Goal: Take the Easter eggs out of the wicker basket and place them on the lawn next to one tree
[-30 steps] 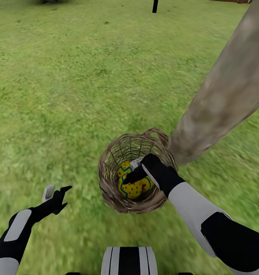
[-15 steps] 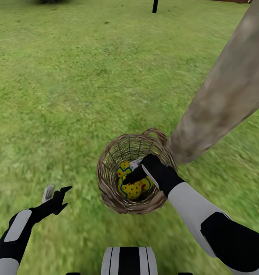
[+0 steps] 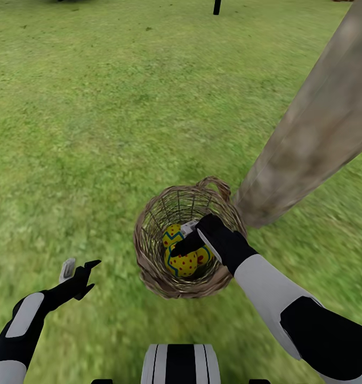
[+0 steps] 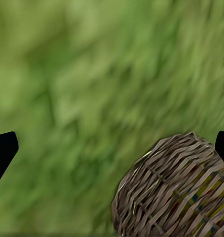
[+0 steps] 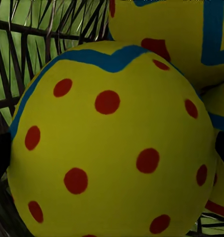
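Right hand (image 3: 190, 238) reached down into the wicker basket (image 3: 149, 256) at lower centre, over the Easter eggs (image 3: 184, 260); whether it gripped one could not be told. Left hand (image 3: 78, 270) hovered over the lawn (image 3: 95, 133) at lower left, fingers spread wide. Beside the basket, at right, rose the tree (image 3: 319, 122). Close up, a dotted egg (image 5: 112, 158) sat between the fingers.
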